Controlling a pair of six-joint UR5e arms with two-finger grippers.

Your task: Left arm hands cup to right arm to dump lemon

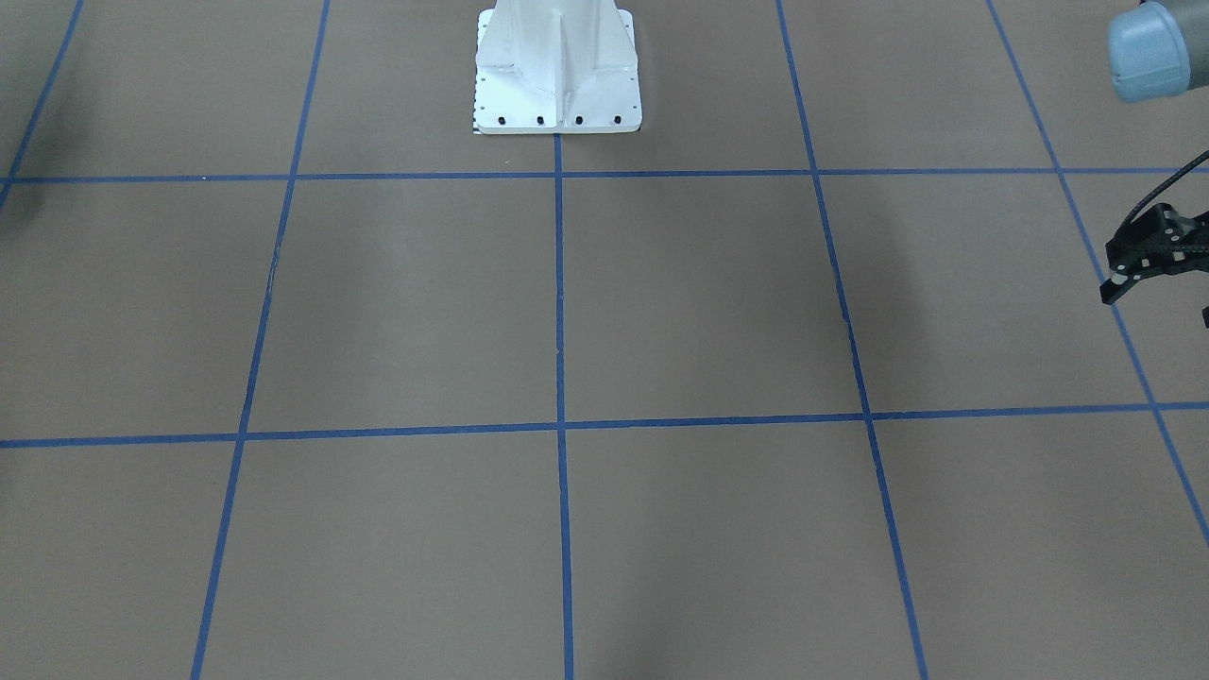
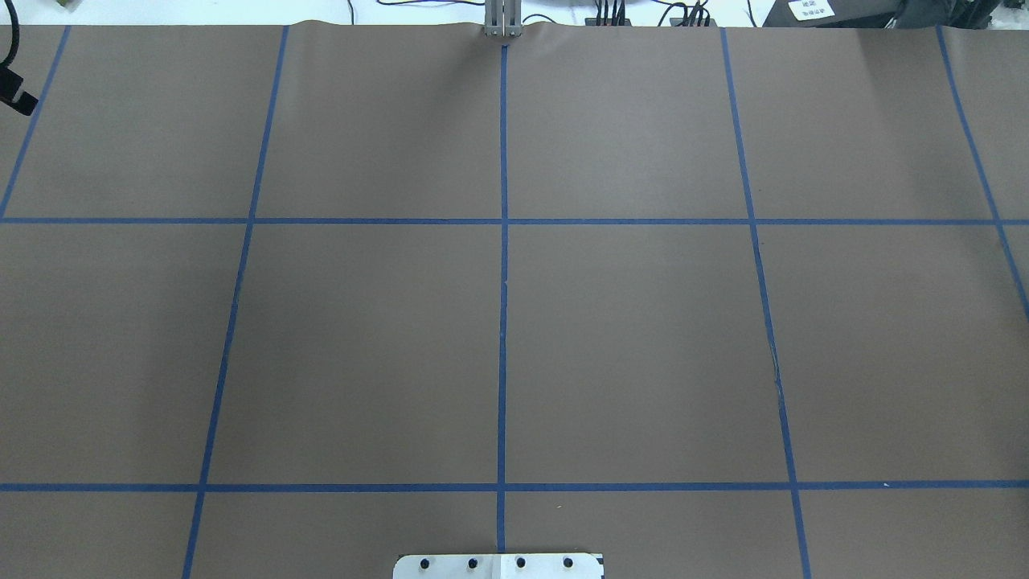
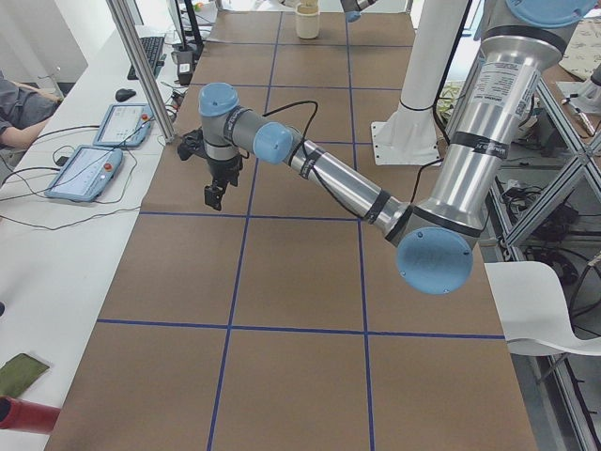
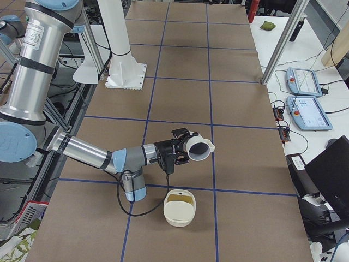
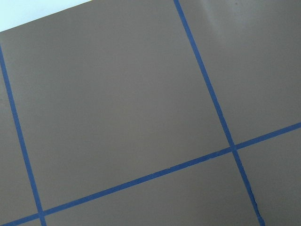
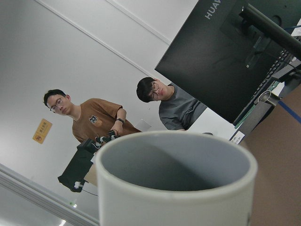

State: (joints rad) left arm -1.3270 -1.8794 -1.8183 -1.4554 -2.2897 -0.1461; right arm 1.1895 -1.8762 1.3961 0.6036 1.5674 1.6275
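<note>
White cup [image 4: 200,148], grey inside, tipped sideways, at right pincer [image 4: 185,148]

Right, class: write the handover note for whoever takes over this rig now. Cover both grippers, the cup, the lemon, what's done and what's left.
The left gripper looks open and empty and hangs above the table, far from the cup.
The right gripper carries the cup, tipped on its side; its jaws are closed on it.
No lemon shows in the cup; a yellow patch in the cream bowl below is probably it.
Done: the handover, likely the dump.
Left: confirm the lemon is in the bowl.
</note>
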